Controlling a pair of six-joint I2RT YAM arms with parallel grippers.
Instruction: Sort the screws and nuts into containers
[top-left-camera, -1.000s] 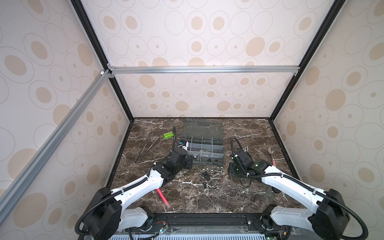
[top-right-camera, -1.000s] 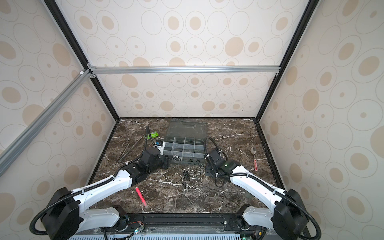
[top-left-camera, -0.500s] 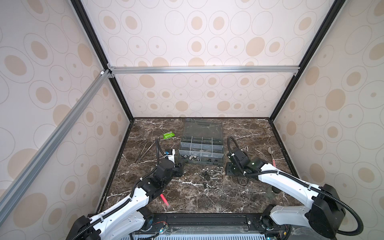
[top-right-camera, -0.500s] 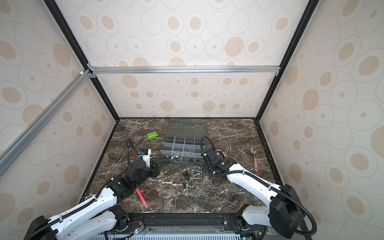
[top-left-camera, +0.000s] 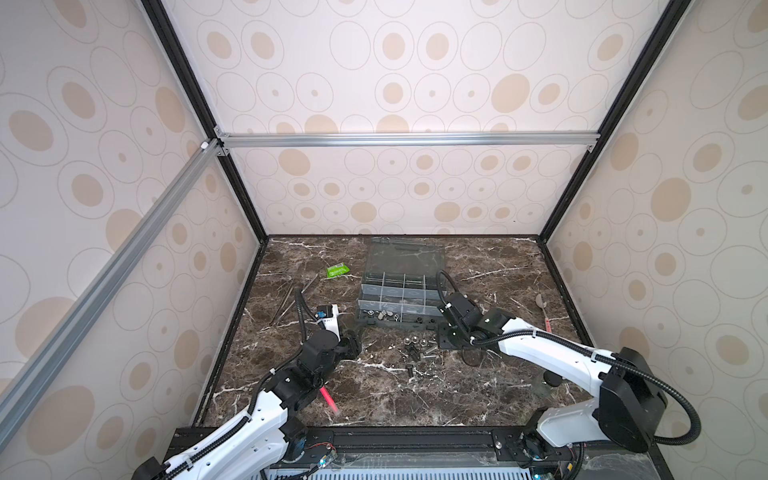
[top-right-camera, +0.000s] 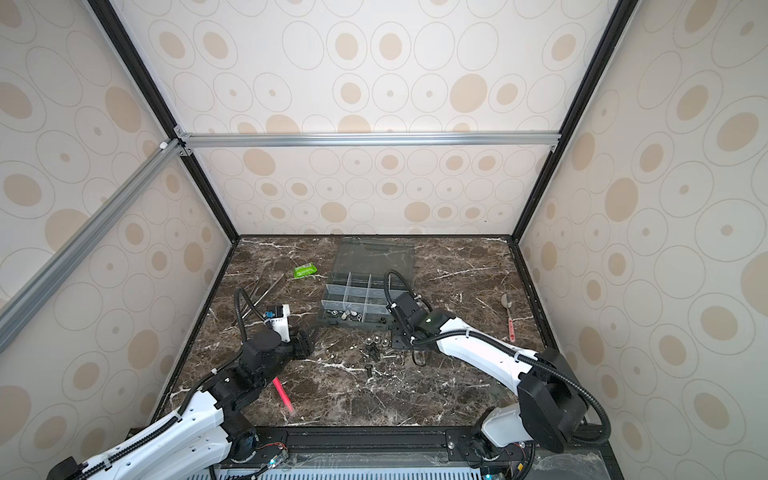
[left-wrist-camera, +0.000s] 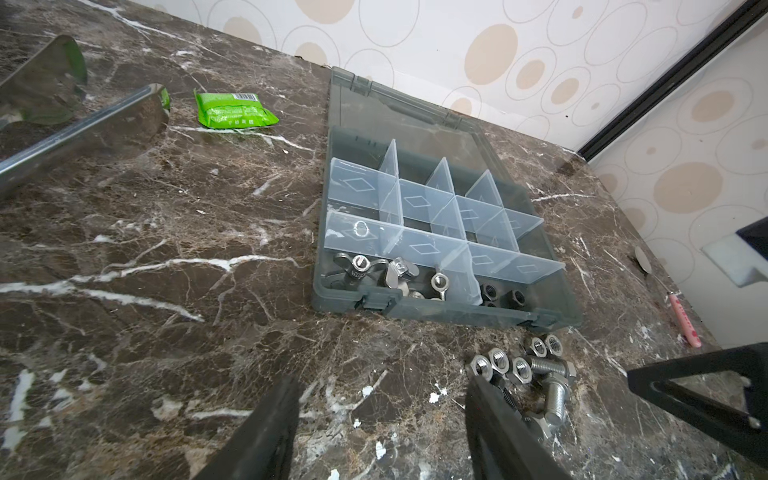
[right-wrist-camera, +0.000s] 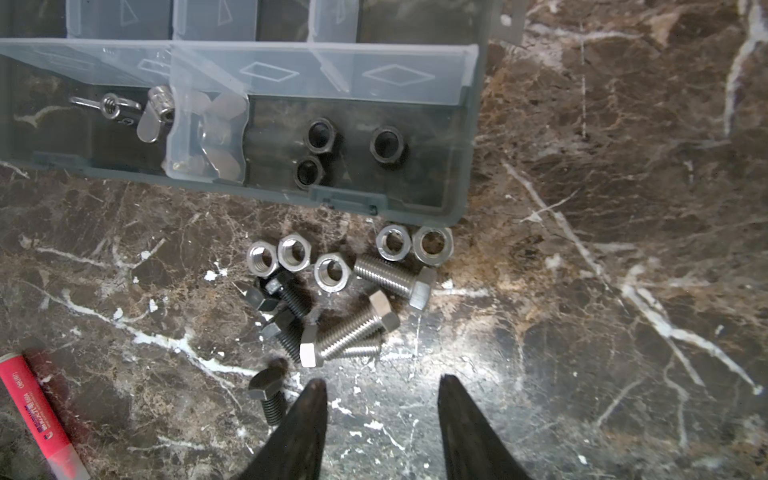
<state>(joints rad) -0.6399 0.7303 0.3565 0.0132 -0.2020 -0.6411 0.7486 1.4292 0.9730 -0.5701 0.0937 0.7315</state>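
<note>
Sorting is judged part done. In both top views the left gripper (top-left-camera: 352, 341) is seen left of centre, jaws parted and empty. At centre, wing nuts (left-wrist-camera: 361, 266) and black nuts (right-wrist-camera: 320, 135) are held in separate front compartments of the organiser box (top-left-camera: 395, 326). Just below it, silver hex nuts (right-wrist-camera: 293, 251), silver bolts (right-wrist-camera: 390, 276) and black bolts (right-wrist-camera: 286, 301) are heaped on the marble tabletop (top-left-camera: 478, 395). Just right of the heap, the right gripper (right-wrist-camera: 381, 381) is poised, jaws apart, nothing gripped. One loose piece must next be straddled, pinched and lifted.
</note>
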